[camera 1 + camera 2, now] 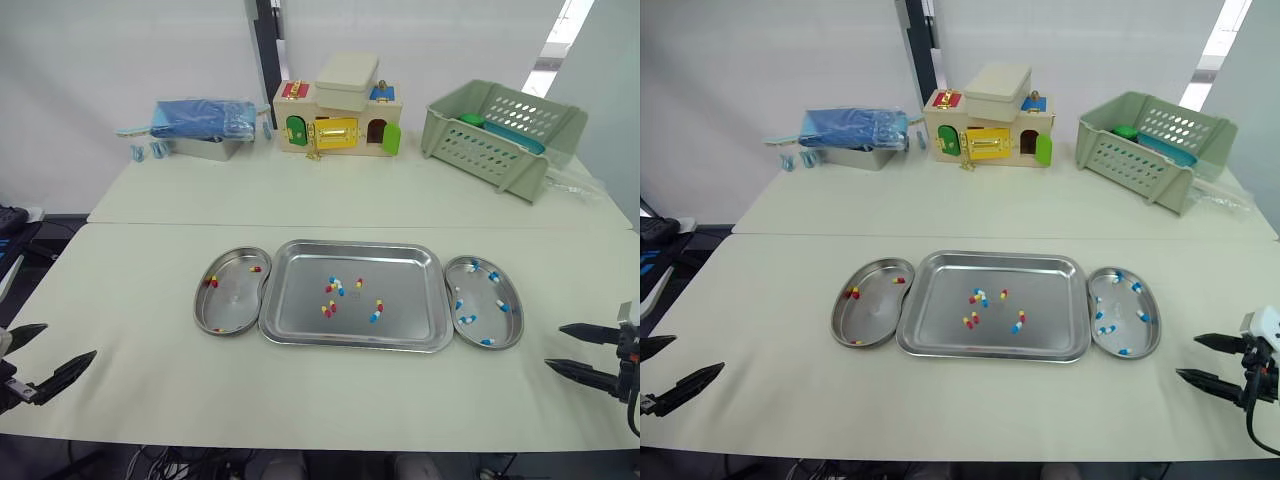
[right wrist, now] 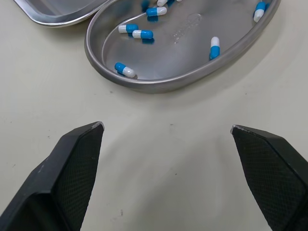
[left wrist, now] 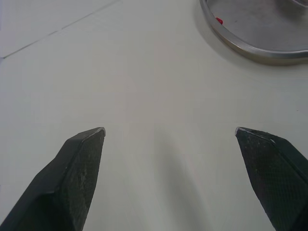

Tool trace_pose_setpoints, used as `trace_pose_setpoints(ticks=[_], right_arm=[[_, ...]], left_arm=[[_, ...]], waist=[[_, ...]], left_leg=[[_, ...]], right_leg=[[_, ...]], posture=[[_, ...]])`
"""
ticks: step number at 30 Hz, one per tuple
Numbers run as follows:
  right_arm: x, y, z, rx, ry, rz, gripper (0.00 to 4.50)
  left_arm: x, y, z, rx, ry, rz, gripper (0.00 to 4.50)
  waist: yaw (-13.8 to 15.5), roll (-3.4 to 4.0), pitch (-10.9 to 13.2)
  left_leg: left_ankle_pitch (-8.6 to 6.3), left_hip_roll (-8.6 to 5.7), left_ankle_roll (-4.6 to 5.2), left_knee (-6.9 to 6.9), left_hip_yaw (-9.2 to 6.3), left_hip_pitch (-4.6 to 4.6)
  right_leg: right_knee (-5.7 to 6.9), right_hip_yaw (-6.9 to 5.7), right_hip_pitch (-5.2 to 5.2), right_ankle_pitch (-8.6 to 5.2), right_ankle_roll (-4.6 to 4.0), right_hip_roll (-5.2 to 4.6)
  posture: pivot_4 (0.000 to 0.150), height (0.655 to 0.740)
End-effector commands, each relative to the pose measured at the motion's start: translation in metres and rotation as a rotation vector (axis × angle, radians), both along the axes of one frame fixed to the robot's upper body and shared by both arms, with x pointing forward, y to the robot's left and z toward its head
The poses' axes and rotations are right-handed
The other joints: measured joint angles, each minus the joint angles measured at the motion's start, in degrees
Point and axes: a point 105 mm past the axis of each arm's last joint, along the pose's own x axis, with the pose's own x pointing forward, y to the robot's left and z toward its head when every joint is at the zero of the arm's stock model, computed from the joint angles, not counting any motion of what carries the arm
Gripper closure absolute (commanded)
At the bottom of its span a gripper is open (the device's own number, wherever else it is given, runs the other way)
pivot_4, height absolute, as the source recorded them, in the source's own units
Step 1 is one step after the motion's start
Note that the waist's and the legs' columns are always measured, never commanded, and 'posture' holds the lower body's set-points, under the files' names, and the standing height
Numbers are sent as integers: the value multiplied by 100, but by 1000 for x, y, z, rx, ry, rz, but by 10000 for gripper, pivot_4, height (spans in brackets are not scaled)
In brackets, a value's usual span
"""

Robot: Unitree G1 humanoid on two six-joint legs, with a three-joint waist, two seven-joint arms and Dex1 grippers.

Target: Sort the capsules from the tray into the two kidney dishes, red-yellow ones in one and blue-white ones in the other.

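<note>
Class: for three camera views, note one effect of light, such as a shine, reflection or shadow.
Left eye view: the tray's floor shines pale; right wrist view: blue-white capsules mirror in the right kidney dish's metal; left wrist view: a faint shadow lies beneath the open left claw.

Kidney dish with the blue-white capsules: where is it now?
In the head views, the steel kidney dish of blue-white capsules lies on the robot's right, against the right edge of the rectangular steel tray, near the open right tool.

Bright, even, diffuse light; faint soft shadows; mild sheen on tray [image 1: 400, 290].
</note>
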Motion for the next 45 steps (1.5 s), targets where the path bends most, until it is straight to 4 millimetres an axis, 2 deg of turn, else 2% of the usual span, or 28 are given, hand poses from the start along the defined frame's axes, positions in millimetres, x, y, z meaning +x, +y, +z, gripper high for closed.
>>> trace_pose_setpoints(ticks=[1,7,11,16,21,29,31,33,45], right_arm=[[-1,1,15,2,-63,0,360],[-12,7,12,5,-63,12,360],[-30,36,5,65,-59,97,360],[-48,73,6,133,-60,198,360],[-49,109,2,168,-120,270,360],[-53,143,-1,215,-162,257,360],[-55,148,-3,213,-173,237,360],[-55,149,-3,211,-180,219,360],[-61,153,-1,217,-174,162,360]], left_arm=[[4,3,4,15,2,-19,0],[9,1,2,16,8,-65,0],[17,-19,4,-10,21,-180,0],[35,-58,18,-24,11,-328,0],[55,-106,17,-4,84,-542,0],[76,-170,20,-25,151,-745,0],[81,-195,16,-18,159,-763,0],[85,-209,14,-12,155,-734,0],[95,-266,-7,-35,182,-518,0]], waist=[[-3,0,0],[-12,-5,3],[11,-9,3],[18,-15,5],[10,-18,5],[2,-20,7],[14,-20,7],[17,-20,7],[23,-24,9]], left_leg=[[0,1,0,0,-1,1],[0,2,0,-1,-1,1],[0,3,0,-2,-4,-1],[0,2,-1,0,-5,0],[1,1,-1,0,-5,1],[1,3,-1,3,-9,-2],[1,2,-1,4,-11,-2],[1,2,-1,6,-11,-3],[1,2,-1,20,-15,-5]], right_leg=[[2,-1,0,0,0,1],[2,-1,0,0,0,2],[1,-4,0,0,0,2],[3,-3,2,0,0,1],[5,-3,3,0,0,2],[9,-5,0,0,0,6],[9,-5,0,0,0,6],[10,-5,1,0,0,6],[14,-4,4,0,1,10]], posture=[[1500,7400],[1500,7400],[1500,7400],[1500,7400],[1500,7400],[1500,7400],[1500,7400],[1500,7400],[1500,7400]])
